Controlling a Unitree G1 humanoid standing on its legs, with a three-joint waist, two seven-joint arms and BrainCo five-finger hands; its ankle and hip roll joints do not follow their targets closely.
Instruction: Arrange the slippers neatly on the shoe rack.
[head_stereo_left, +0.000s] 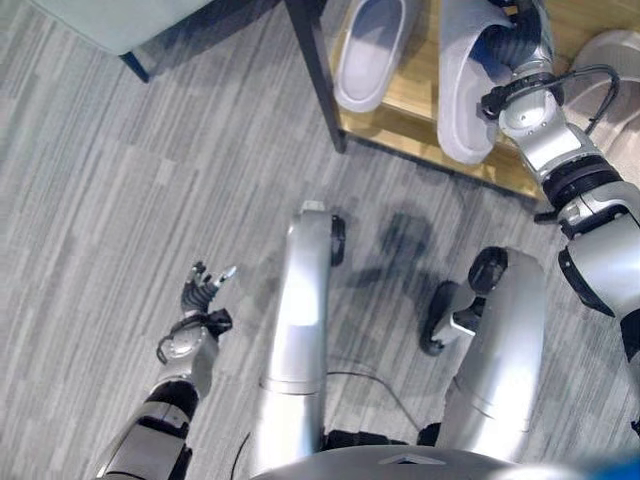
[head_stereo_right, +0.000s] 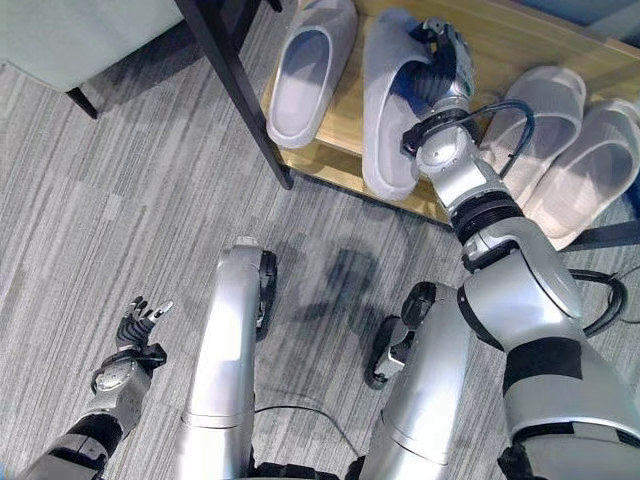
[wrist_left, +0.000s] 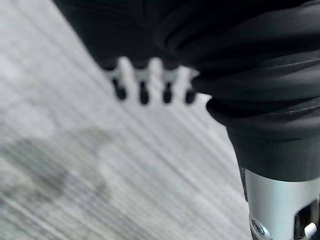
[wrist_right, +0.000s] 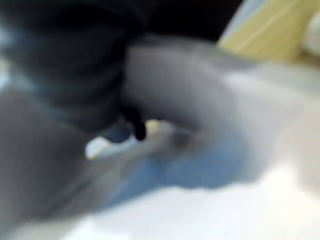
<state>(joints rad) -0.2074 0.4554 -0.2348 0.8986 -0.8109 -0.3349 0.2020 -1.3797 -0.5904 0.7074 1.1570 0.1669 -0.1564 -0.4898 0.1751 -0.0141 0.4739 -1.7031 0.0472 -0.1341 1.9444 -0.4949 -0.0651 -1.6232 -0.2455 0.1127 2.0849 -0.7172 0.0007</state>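
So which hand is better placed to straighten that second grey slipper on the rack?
The right hand: it is already on the grey slipper on the wooden shoe rack, beside its partner. The left hand hangs open over the floor, well short of the rack.

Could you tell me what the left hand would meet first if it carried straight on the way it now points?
Probably nothing but the floor. The left hand hangs with relaxed fingers over bare grey planks, well away from the rack and its slippers. Depth is unclear, so this is a judgement.
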